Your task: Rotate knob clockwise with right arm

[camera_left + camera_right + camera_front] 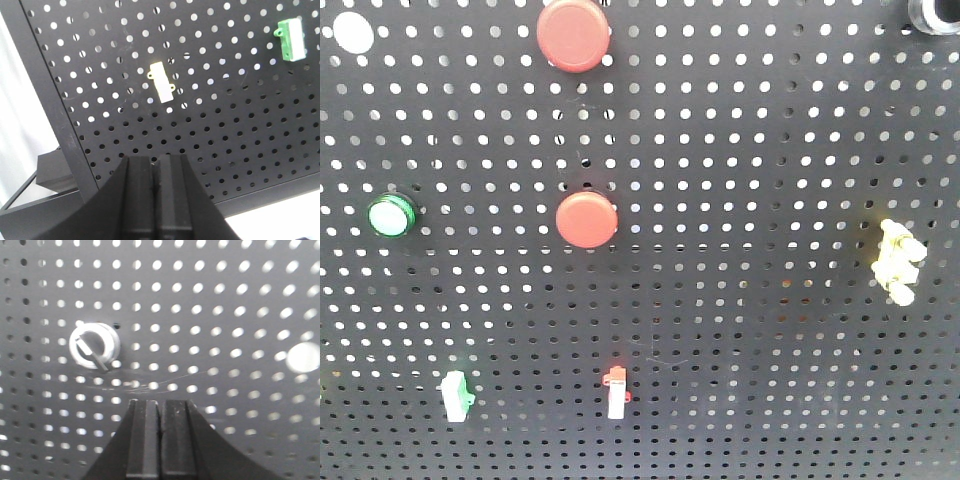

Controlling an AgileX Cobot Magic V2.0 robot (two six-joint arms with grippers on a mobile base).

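Note:
In the right wrist view the knob (pixel 95 346) is a small round dial with a pale grey ring and a dark pointer bar angled down to the right. It is mounted on the black pegboard (pixel 210 315). My right gripper (pixel 160 402) is shut and empty, below and to the right of the knob and apart from it. In the front view a pale grey round part (pixel 932 14) shows at the top right corner, cut by the frame edge; neither gripper shows there. My left gripper (pixel 155 159) is shut and empty, low in front of the pegboard (pixel 225 125).
On the pegboard (pixel 750 150) are two red push-buttons (pixel 573 35) (pixel 586 220), a green-rimmed button (pixel 392 215), a pale yellow switch (pixel 898 260), a green-white switch (pixel 455 395) and a red-white switch (pixel 615 392). The left wrist view shows a cream clip (pixel 161 82) and a green block (pixel 291 40).

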